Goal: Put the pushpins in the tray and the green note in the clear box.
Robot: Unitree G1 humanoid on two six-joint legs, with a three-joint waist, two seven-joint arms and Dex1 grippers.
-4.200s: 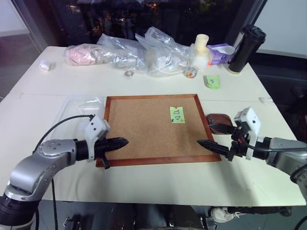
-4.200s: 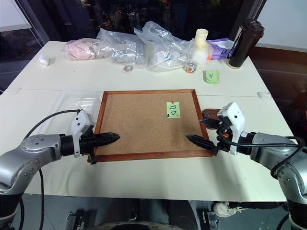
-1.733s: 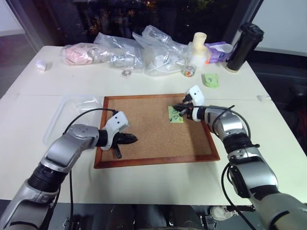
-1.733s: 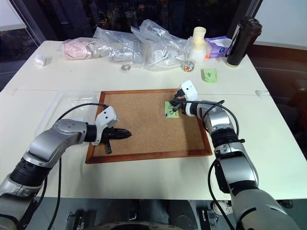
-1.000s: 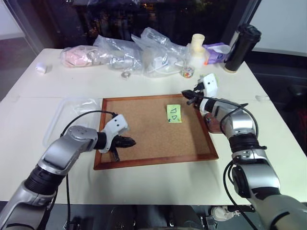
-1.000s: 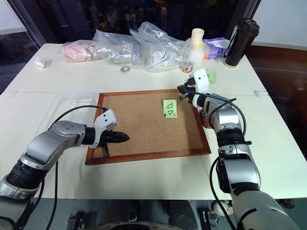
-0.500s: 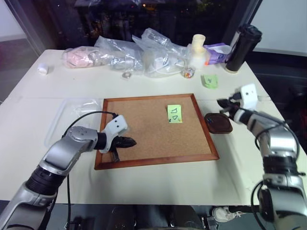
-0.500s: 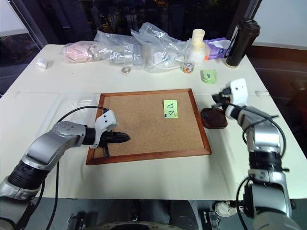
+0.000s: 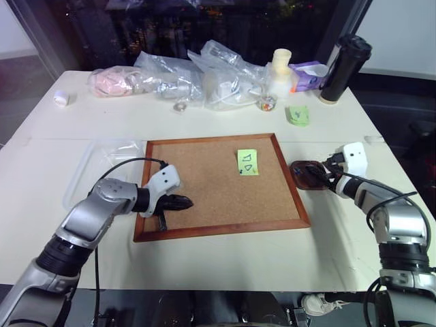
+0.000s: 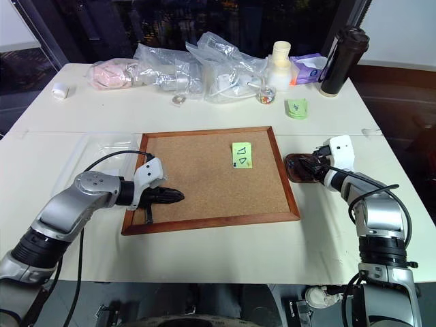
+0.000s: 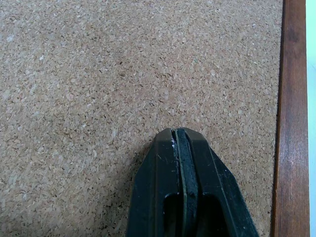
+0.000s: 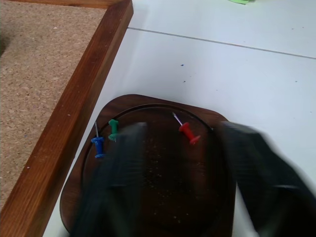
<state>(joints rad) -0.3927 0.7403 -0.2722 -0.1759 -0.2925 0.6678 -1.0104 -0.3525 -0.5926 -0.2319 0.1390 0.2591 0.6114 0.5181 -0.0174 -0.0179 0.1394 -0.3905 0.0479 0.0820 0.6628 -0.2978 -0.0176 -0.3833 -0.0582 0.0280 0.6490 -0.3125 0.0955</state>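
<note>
A pale cream bench (image 9: 225,266) stands before dark glass at the far side, with a white wall panel at the far right corner. Along its far edge lie soft clear plastic bags (image 9: 204,71), a cream bottle (image 9: 281,68), a purple packet (image 9: 310,71), a tall black flask (image 9: 347,61) and a green sticky pad (image 9: 298,114). A seam runs across the bench top just behind the cork board (image 9: 204,184), which lies in the middle in a reddish wood frame.

The green note (image 9: 247,161) sits on the cork near the board's far right part. The clear box (image 9: 102,167) lies just left of the board. The tray (image 12: 153,192) rests on the bench just beside the board's right edge, and holds three pushpins (image 12: 187,132): red, green and blue.

The left end effector (image 9: 180,201) has its fingers pressed together, low over the cork near the board's left edge. The right end effector (image 12: 175,173) hangs over the tray with fingers spread wide, holding nothing.
</note>
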